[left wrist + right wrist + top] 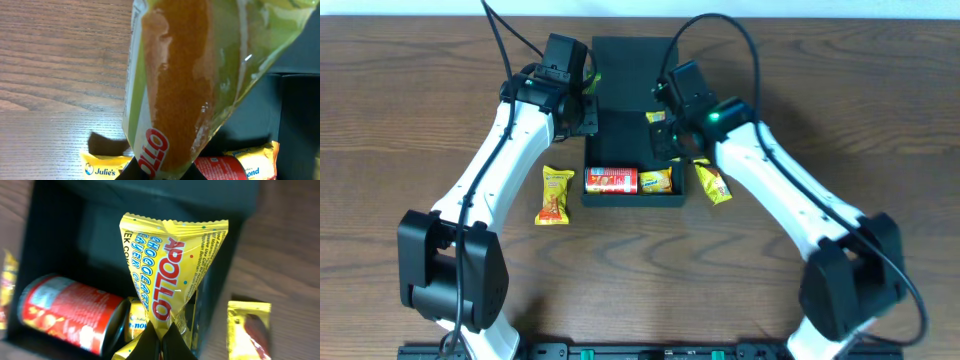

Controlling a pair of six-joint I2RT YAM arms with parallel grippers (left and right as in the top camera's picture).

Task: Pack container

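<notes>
Container [625, 140] rear floor free; red can [611, 180], yellow packet [656, 181] crowd front wall; Julie's packet [555, 194] lies outside left.

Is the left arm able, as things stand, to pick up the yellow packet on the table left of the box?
Probably not yet: its jaws are shut on a green packet. The yellow packet lies uncovered near the left arm, so only the full jaws hinder it.

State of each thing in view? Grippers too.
Dark teal-green square cardboard box: lid open, partly packed.
Red cylindrical chip can: on its side in box.
Small yellow packet: in box, beside can.
Left gripper: shut on green-yellow foil packet.
Right gripper: shut on yellow Apollo packet, over box.
Yellow Julie's packet: flat on table, left of box.
Yellow-red packet: on table, right of box.
</notes>
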